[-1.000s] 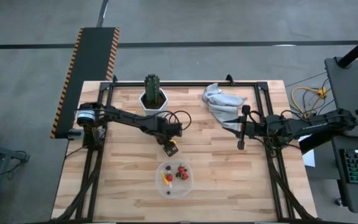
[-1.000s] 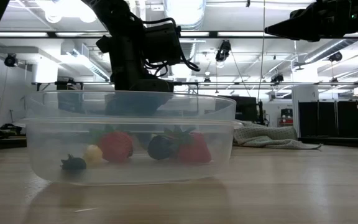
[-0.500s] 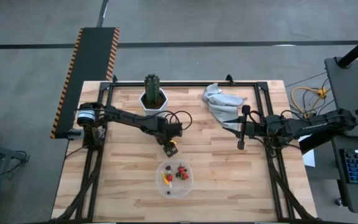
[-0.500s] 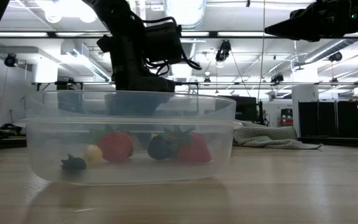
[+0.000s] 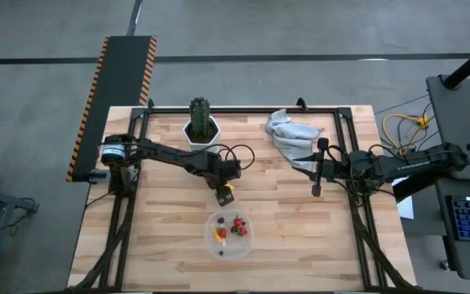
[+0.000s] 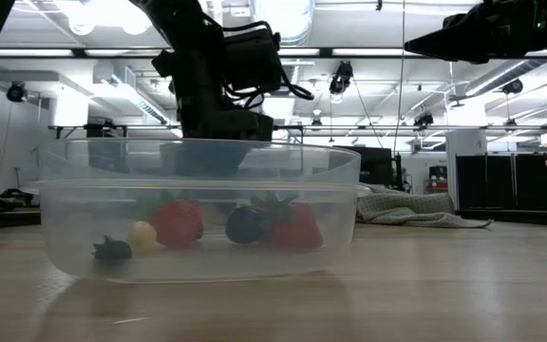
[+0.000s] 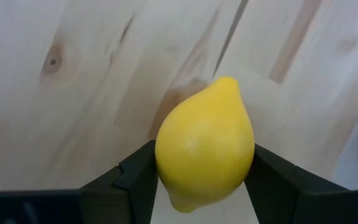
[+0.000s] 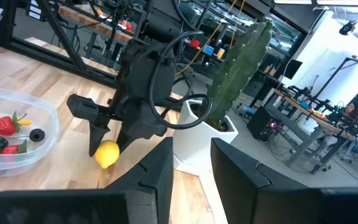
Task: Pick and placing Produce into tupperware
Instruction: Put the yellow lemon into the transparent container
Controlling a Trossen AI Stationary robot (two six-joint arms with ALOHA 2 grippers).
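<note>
My left gripper [image 5: 224, 193] stands just beyond the far rim of the clear tupperware [image 5: 230, 234], pointing steeply down and shut on a yellow lemon [image 7: 205, 146]. Inside the tupperware [image 6: 198, 209] lie red strawberry pieces [image 6: 177, 221], a dark berry [image 6: 245, 225] and a small yellow piece. My right gripper [image 5: 307, 163] waits high at the table's right, level and open, with nothing between its fingers [image 8: 160, 168]. My left gripper pinches the lemon by its two opposite sides [image 7: 163, 155] between the two fingers [image 7: 135, 177], around its widest part. The fingers come from above, slanting down. The lemon's pointed tip [image 7: 227, 81] faces the wood; whether it rests on the table I cannot tell.
A tall green cactus in a white pot [image 5: 201, 122] stands at the far edge, behind my left arm. A crumpled grey cloth [image 5: 290, 135] lies at the far right, under my right gripper. Bare wood lies to the left and right of the tupperware.
My left gripper has moved a little up and to the right with the lemon still in its hold, staying beyond the tupperware.
</note>
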